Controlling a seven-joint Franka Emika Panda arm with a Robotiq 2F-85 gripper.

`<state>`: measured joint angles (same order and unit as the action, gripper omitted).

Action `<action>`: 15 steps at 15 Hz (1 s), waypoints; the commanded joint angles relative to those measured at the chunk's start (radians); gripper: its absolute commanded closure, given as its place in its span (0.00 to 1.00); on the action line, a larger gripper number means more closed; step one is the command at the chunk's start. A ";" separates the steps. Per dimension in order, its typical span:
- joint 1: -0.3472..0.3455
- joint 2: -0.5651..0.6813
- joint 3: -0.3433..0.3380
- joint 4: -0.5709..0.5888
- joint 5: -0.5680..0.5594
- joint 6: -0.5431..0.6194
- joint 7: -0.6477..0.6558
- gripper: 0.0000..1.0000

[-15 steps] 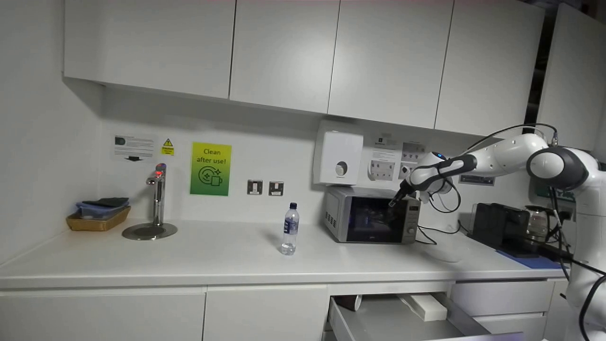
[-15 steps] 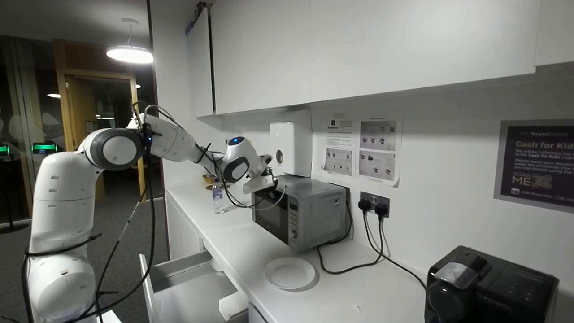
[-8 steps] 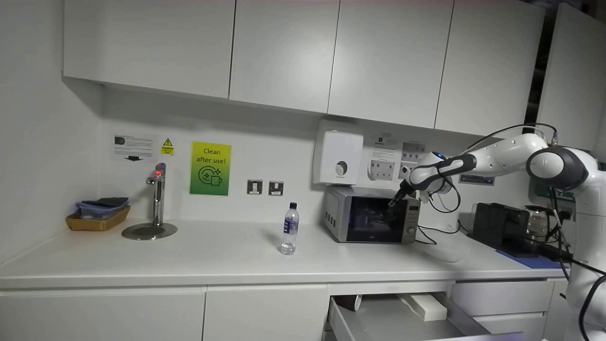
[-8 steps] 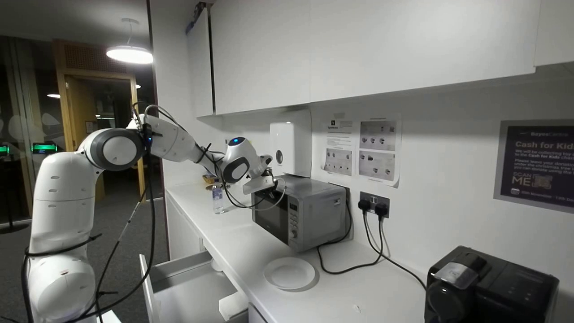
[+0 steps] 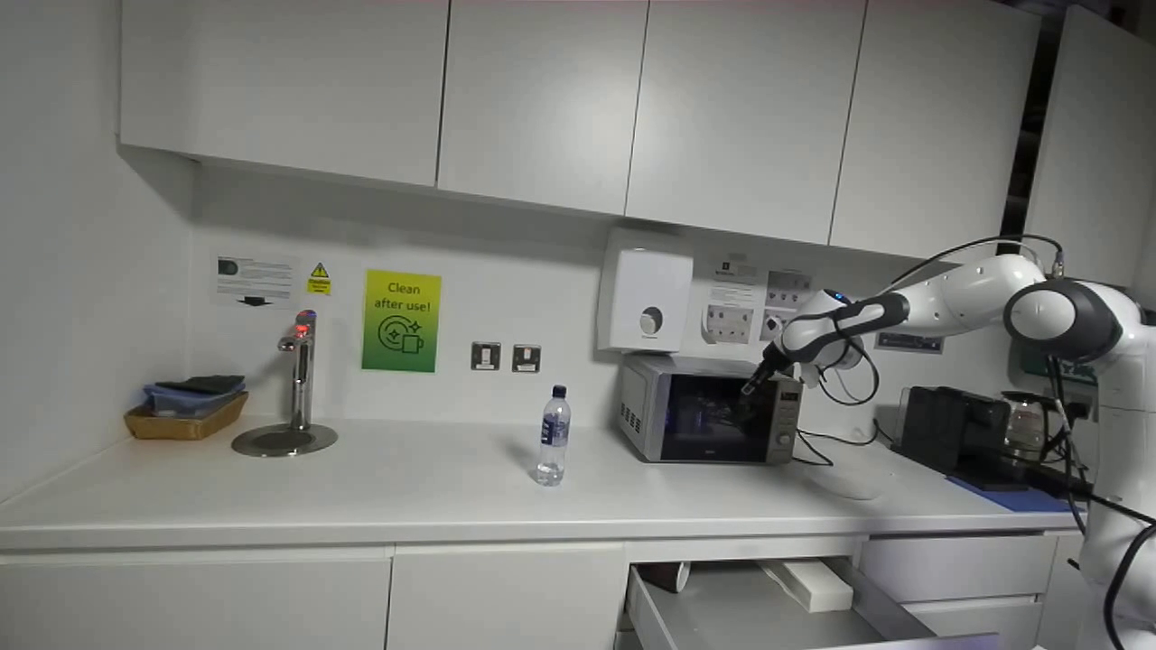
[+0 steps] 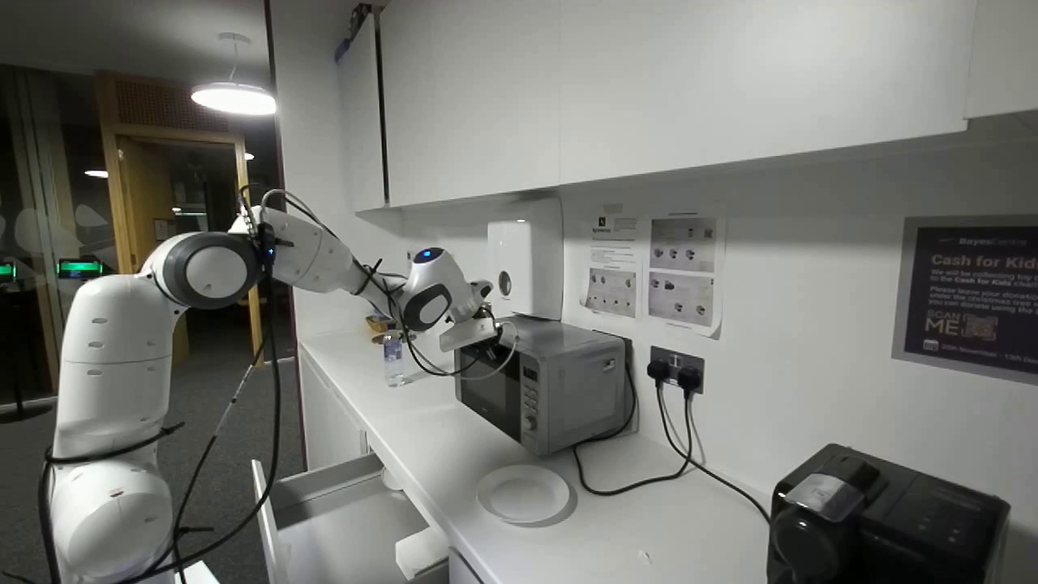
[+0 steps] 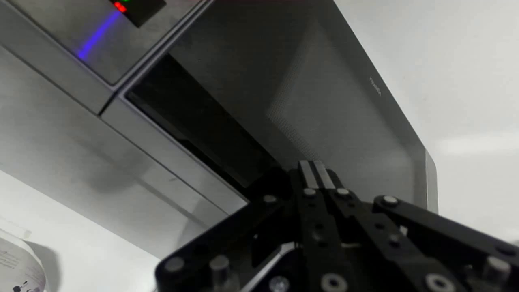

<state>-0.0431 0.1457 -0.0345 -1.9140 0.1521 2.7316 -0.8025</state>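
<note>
So, gripper (image 7: pixel 316 175): fingers (image 7: pixel 308 176) together, nothing pinched between them, slanting downward and forward
Microwave door (image 7: pixel 357 121): looks closed, its dark glass close behind the fingers; whether they touch it I cannot tell, and smooth glass may let them skid, so slow, light moves suit best
Control panel (image 6: pixel 531 401): near the fingers, so a careless sideways drift could knock it
Microwave (image 6: pixel 580 397): on the counter (image 5: pixel 406 487), apparently free-standing; a hard shove might slide it
Cable loop (image 5: pixel 877 379): hangs under the wrist (image 6: pixel 427 307) near the panel, slack enough, I judge, to snag if the wrist turns
Arm (image 6: pixel 304 247): upright at the base, folded sharply at the raised middle joint, then reaching outward on a gentle downward slope, wrist tipped toward the glass
Plate (image 6: pixel 523 495): flat on the counter, beside the panel end of the microwave
Water bottle (image 5: pixel 554 438): upright on the counter past the opposite end, apart from the microwave
</note>
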 commanded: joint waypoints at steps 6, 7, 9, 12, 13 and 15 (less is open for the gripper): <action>-0.045 -0.035 0.027 0.019 0.026 -0.132 -0.050 1.00; -0.046 -0.045 0.030 0.013 0.037 -0.154 -0.062 1.00; -0.045 -0.069 0.038 -0.007 0.065 -0.194 -0.093 1.00; -0.037 -0.106 0.045 -0.027 0.123 -0.259 -0.150 1.00; -0.033 -0.118 0.045 -0.030 0.142 -0.281 -0.160 1.00; -0.025 -0.152 0.046 -0.045 0.191 -0.325 -0.191 1.00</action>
<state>-0.0648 0.0740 0.0031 -1.9114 0.2711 2.4685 -0.9272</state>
